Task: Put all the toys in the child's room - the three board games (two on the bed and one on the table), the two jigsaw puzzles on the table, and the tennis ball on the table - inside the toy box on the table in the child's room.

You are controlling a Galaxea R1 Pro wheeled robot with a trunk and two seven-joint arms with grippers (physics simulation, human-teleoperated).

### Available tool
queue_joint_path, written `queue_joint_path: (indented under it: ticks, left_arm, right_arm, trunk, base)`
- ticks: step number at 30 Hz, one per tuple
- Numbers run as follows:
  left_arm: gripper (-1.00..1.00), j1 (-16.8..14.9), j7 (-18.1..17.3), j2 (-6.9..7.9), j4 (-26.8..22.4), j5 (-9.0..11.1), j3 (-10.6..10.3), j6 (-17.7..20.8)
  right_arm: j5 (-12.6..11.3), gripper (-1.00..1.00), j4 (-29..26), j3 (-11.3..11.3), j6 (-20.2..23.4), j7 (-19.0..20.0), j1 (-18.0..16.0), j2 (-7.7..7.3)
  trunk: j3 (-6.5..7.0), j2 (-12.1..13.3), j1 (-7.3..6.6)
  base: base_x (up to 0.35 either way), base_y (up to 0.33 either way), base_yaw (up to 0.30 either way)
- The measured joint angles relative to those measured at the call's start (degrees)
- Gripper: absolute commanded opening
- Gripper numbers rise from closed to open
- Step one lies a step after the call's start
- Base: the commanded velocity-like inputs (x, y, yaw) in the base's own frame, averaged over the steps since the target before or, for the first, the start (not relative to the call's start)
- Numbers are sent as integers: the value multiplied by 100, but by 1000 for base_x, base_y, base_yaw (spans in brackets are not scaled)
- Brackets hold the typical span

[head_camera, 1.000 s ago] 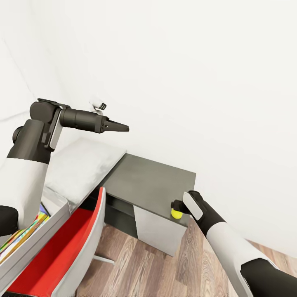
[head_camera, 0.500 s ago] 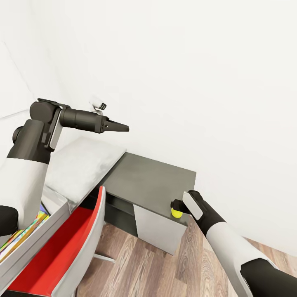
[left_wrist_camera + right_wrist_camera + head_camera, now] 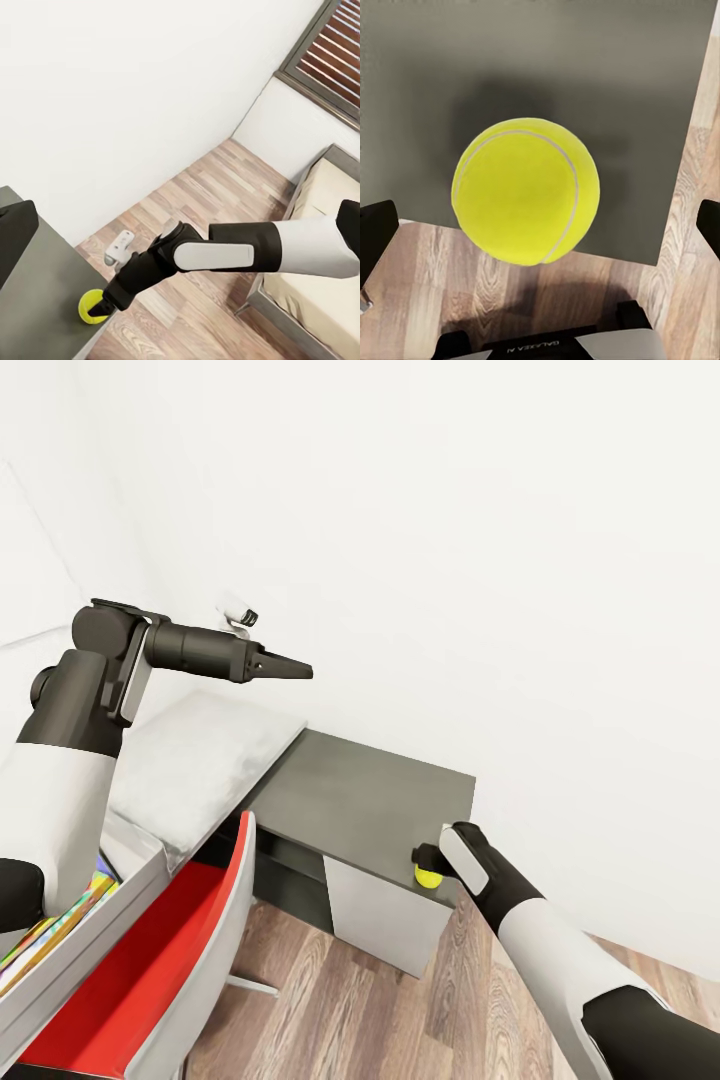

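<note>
The yellow tennis ball (image 3: 428,876) rests at the front edge of a dark grey surface (image 3: 360,795) at the end of the table (image 3: 200,760). My right gripper (image 3: 424,857) is open right at the ball. In the right wrist view the ball (image 3: 526,191) lies between the two fingers (image 3: 375,232), and neither touches it. My left gripper (image 3: 300,671) hangs in the air above the table, open and holding nothing. The light-grey toy box (image 3: 100,930) shows at the lower left with colourful flat toys (image 3: 55,930) inside. Which toys they are I cannot tell.
A red-seated chair (image 3: 150,970) stands under the table's front edge, close to the toy box. White walls close in behind and to the right. The left wrist view looks over wood-plank floor (image 3: 202,180), the beige bed (image 3: 330,300) and a window with blinds (image 3: 334,52).
My right arm has edged slightly left towards the ball. The ball, the left arm and the rest hold still.
</note>
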Motion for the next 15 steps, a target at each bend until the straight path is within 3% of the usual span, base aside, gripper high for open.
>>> queue_joint_path:
  ticks: [15]
  left_arm:
    - [100, 0, 0, -8, -1, -6, 8, 0]
  right_arm:
    - [-7, 100, 1, 65, -176, 24, 0, 0]
  trunk:
    - [-65, 0, 0]
  base:
    - [0, 0, 0]
